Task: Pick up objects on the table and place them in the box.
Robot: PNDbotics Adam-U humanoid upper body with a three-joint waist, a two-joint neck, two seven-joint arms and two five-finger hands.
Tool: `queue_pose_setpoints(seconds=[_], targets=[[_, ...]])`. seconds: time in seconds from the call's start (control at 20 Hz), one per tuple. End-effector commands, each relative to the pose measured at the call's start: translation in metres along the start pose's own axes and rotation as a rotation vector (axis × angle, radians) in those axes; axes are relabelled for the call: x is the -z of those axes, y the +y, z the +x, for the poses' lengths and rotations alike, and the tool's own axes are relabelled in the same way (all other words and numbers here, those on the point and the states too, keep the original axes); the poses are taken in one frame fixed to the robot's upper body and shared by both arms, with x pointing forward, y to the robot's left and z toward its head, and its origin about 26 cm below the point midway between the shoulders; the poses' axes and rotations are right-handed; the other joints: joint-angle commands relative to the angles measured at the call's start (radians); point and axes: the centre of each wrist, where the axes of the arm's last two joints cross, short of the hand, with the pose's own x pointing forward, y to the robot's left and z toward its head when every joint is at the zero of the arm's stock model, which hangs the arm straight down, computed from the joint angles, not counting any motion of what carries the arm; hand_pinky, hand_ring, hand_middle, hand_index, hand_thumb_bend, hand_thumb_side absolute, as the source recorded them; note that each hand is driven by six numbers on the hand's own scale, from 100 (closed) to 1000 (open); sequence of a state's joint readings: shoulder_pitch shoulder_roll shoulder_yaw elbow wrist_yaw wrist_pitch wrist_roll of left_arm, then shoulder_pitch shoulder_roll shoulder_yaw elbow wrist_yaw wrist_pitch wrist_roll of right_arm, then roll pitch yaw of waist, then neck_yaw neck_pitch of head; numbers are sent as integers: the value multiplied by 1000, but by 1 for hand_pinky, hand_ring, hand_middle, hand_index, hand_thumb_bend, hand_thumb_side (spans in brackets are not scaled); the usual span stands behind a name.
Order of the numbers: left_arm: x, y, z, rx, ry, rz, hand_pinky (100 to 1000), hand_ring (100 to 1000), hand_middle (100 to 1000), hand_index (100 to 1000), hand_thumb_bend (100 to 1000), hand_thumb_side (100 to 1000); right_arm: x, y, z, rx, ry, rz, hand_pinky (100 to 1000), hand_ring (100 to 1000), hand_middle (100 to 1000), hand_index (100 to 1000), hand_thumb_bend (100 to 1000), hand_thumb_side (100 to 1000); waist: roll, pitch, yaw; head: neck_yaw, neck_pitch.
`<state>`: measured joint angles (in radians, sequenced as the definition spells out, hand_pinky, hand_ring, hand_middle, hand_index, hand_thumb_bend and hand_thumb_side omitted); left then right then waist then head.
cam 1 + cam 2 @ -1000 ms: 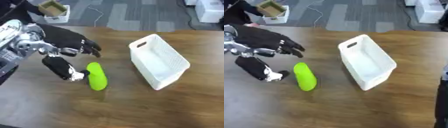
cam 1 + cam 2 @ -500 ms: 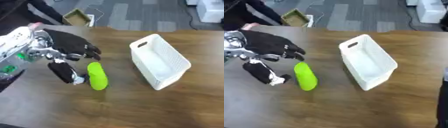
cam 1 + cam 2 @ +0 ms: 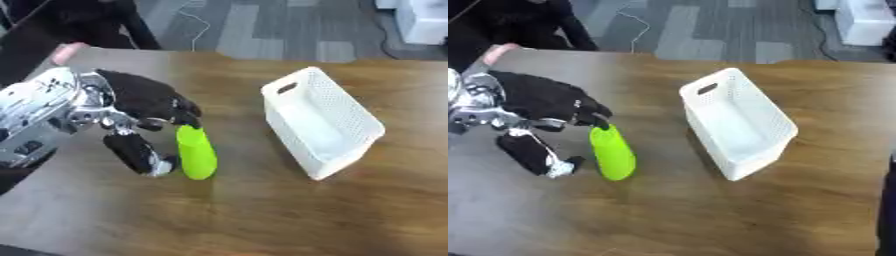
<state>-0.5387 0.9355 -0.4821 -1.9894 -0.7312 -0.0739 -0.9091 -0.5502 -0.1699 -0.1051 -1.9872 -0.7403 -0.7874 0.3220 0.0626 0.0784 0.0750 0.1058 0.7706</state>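
Green cup [image 3: 196,152] is approached by the left hand [image 3: 144,107] on the wooden table [image 3: 262,210].
At left of centre, the cup is touched at its upper end by curled fingers [image 3: 185,116], with the thumb [image 3: 140,154] just beside it, not yet grasped. A white box [image 3: 319,127] is seen right of centre, well apart.

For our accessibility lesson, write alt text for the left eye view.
The robot's black left hand curls its fingers over the top end of a bright green oblong object on a wooden table, thumb beside it. An empty white mesh plastic box stands to its right.
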Motion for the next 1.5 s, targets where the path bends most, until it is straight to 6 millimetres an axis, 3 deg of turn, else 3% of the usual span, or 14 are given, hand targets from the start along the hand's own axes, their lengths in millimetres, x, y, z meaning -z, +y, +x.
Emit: queue_pose_setpoints(seconds=[0.05, 0.5, 1.1, 1.5], targets=[[-5, 2, -1, 7, 35, -3, 1000, 1000, 1000, 987, 729, 809, 9, 3, -1, -10, -97, 101, 276, 318, 360, 491, 100, 1000, -1, -8, -4, 5, -1], [-5, 5, -1, -22, 31, 13, 1000, 1000, 1000, 989, 694, 815, 9, 5, -2, -3, -101, 98, 275, 318, 361, 491, 100, 1000, 0, -4, -10, 5, -1], [-21, 28, -12, -32, 58, 87, 1000, 1000, 1000, 980, 683, 797, 9, 6, -3, 0, -100, 97, 275, 318, 360, 491, 100, 1000, 3, -5, -12, 9, -1], [-15, 25, -7, -41, 135, 79, 1000, 1000, 1000, 970, 668, 832, 11, 9, -6, 14, -113, 88, 275, 318, 360, 491, 100, 1000, 2, 6, -27, 31, -1]])
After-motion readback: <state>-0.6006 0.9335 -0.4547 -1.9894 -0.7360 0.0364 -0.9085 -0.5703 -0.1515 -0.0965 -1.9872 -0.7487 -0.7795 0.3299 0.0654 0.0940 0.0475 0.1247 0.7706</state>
